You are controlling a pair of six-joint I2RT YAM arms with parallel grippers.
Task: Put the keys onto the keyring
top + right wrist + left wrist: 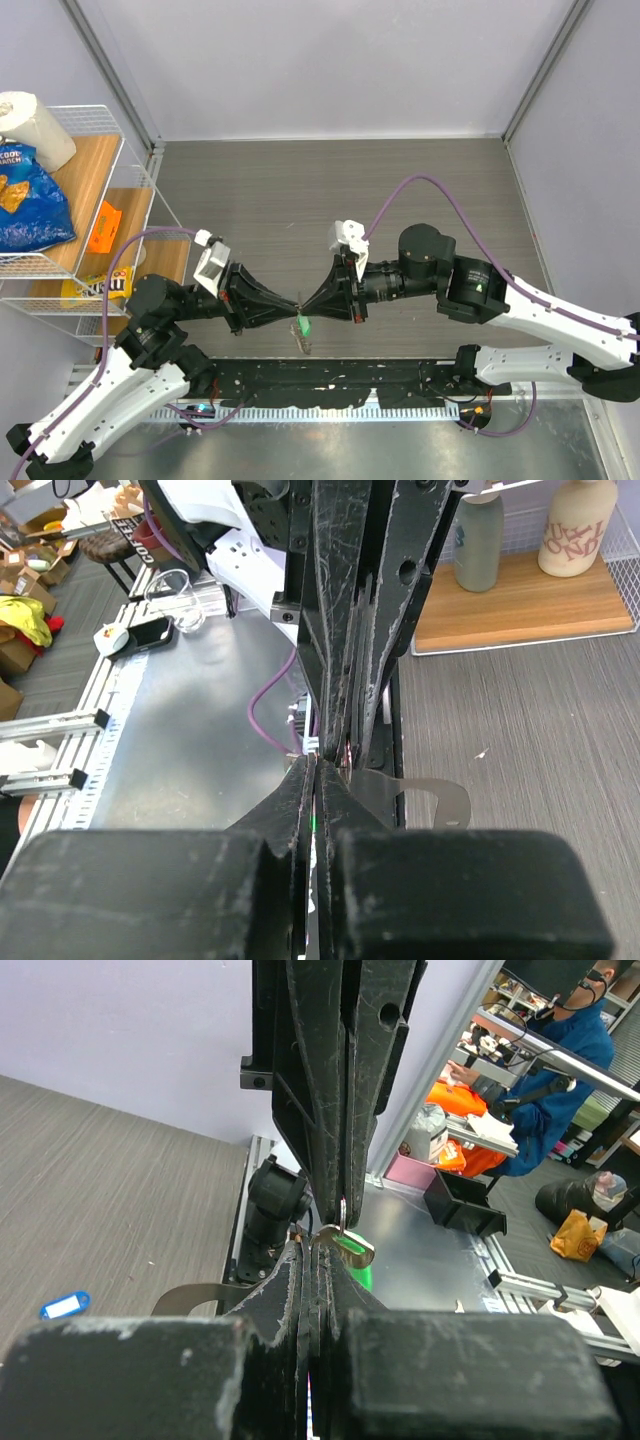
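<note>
Step in hand: the threading of the first key. The grippers are met tip to tip above the dark wood-grain table.
Left gripper: fingers pressed together, judged to be pinching the blade of the green-headed silver key.
Right gripper: fingers pressed together, judged to be pinching the thin silver keyring.
Strap: the grey-beige looped strap is seen hanging just beside the closed tips, off the table.
Second key: the blue-tagged key is left lying flat on the table, well apart – not yet threaded.
Seating: whether the green key is already on the coil cannot be told – the joint is hidden by the fingers.
Next move: the key hole is to be slid along the split coil; fine alignment is called for, with both grips kept firm.
Writing: "COOL RANCH" is partly legible on the blue crisp bag in the white wire shelf. Lettering on the yellow packet is too small to be read.
</note>
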